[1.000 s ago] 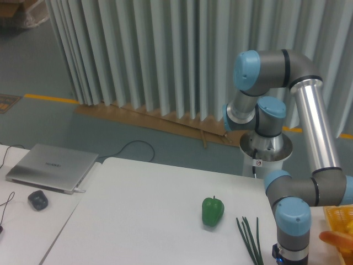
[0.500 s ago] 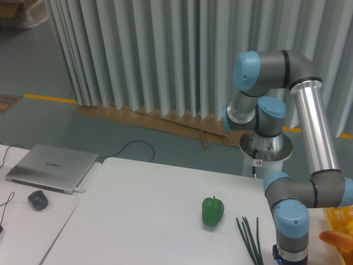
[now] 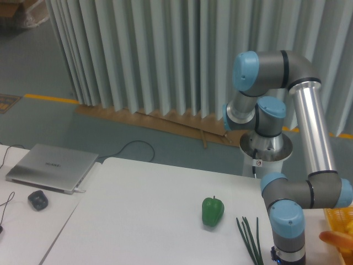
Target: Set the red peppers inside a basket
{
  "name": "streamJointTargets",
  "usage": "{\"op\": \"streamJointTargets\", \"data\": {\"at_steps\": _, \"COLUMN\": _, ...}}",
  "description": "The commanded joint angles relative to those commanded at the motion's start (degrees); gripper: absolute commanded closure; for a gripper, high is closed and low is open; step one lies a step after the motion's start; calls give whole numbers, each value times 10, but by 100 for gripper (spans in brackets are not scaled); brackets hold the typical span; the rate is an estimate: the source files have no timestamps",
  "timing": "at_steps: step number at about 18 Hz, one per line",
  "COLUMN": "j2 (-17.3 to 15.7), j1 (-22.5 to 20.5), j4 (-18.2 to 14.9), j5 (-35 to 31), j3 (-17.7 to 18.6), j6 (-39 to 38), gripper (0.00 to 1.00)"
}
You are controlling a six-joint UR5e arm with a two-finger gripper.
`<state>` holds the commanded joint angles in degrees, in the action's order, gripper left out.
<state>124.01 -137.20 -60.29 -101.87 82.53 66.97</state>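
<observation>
Camera: yellow-orange latticed basket (image 3: 337,216) at right edge, cropped.

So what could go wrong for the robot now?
The arm's wrist runs off the bottom edge, so the gripper is out of sight, and no red pepper shows either; a grab can't be checked. The green pepper and green stalks lie close beside the arm and might get bumped if it swings left. Only a corner of the basket shows at the right edge, so a drop could miss unseen.

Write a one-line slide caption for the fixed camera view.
UR5e arm reaching below frame beside green bell pepper, green stalks and yellow basket at the edge.
</observation>
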Motion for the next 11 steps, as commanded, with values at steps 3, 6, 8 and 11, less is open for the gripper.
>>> {"op": "streamJointTargets", "data": {"at_steps": 3, "j2": -2, "j1": -2, "j4": 0, "j5": 1, "j3": 1, "j6": 1, "gripper": 26}}
{"op": "streamJointTargets", "data": {"at_steps": 6, "j2": -3, "j1": -3, "j4": 0, "j5": 1, "j3": 1, "j6": 2, "gripper": 26}}
{"op": "streamJointTargets", "data": {"at_steps": 8, "j2": -4, "j1": -4, "j4": 0, "j5": 1, "j3": 0, "j6": 2, "gripper": 26}}
{"op": "streamJointTargets", "data": {"at_steps": 11, "j2": -12, "j1": -10, "j4": 0, "j5": 3, "j3": 1, "j6": 3, "gripper": 26}}
